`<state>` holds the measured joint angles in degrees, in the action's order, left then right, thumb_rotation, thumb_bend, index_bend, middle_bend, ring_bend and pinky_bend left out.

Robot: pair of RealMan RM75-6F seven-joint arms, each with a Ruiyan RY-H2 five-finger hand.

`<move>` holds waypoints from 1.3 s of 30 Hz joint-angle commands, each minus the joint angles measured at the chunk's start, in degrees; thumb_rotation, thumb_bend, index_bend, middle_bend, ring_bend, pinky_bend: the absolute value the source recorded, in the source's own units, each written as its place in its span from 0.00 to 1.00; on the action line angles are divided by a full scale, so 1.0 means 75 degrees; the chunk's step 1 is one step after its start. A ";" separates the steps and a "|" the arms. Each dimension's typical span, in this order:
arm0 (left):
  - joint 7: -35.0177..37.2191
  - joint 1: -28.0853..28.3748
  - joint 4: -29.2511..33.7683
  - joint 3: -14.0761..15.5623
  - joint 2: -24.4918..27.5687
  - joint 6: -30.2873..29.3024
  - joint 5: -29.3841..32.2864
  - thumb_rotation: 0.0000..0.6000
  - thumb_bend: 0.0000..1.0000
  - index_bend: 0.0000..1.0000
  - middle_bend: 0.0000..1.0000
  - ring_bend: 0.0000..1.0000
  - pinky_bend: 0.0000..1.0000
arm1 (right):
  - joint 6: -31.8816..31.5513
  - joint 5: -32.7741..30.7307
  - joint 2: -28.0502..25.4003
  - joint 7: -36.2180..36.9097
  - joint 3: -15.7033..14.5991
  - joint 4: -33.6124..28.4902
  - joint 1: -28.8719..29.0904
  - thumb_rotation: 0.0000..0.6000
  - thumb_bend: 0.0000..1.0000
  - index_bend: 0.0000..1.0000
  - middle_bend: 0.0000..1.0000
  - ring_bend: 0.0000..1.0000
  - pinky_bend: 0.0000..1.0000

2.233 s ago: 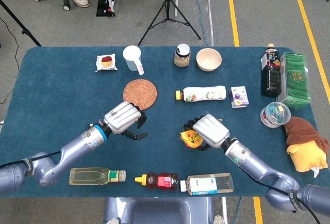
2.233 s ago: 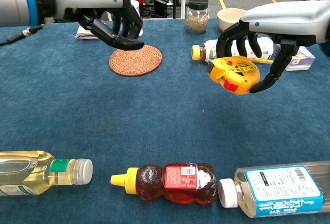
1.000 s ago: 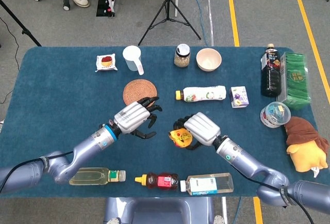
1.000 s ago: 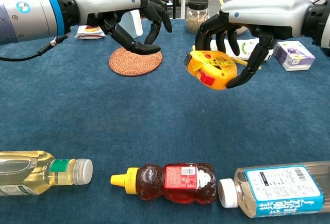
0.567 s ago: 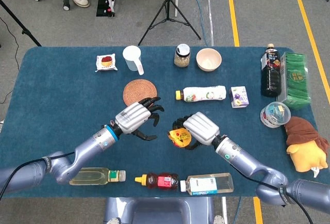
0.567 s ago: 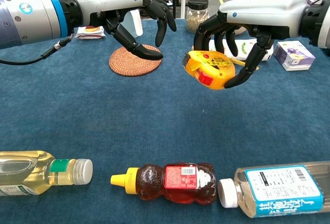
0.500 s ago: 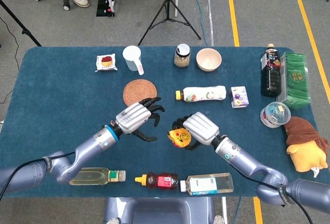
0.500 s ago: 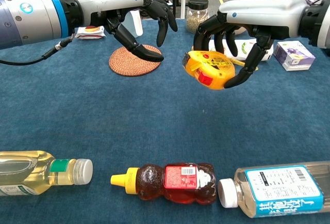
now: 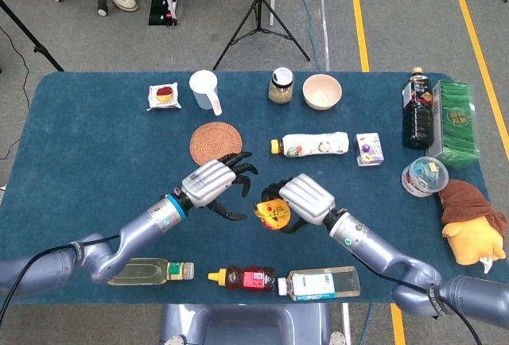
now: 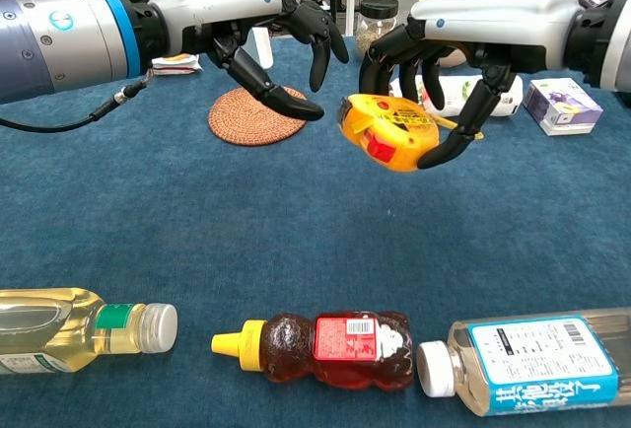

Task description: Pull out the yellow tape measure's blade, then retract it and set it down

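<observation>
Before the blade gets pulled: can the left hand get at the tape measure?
Probably yes. The left hand, fingers spread, hovers beside the yellow tape measure held up by the right hand; nothing lies between them.

Clear bottle (image 10: 537,361) label: blue and white, rows of characters and a barcode, too small to read;
Honey bear bottle (image 10: 325,349) label: red and white, print illegible;
Yellow tape measure (image 10: 391,130) sticker: small black print, unreadable;
Dark bottle (image 9: 416,110) label: red and white marks, not legible;
Purple carton (image 10: 561,105): print too blurred to read
</observation>
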<state>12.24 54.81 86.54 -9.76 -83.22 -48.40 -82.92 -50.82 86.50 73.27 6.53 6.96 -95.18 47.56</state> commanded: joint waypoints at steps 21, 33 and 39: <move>0.0375 0.0088 0.0082 -0.0030 -0.0095 0.0154 0.0227 0.73 0.13 0.50 0.23 0.01 0.11 | 0.0052 -0.0114 0.0074 0.0082 0.0035 -0.0031 0.0085 1.00 0.20 0.49 0.51 0.51 0.50; 0.0477 0.0120 0.0118 -0.0027 -0.0129 0.0233 0.0287 0.72 0.13 0.50 0.23 0.01 0.11 | 0.0040 -0.0121 0.0085 0.0113 0.0026 -0.0022 0.0093 1.00 0.20 0.49 0.51 0.51 0.50; 0.0471 0.0127 0.0141 -0.0022 -0.0126 0.0236 0.0287 0.72 0.13 0.50 0.23 0.01 0.11 | 0.0042 -0.0141 0.0074 0.0115 0.0034 -0.0014 0.0099 1.00 0.20 0.49 0.51 0.51 0.50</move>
<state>15.79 55.76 87.59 -9.92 -84.16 -46.64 -80.78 -50.49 85.46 73.85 7.39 7.20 -95.30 48.30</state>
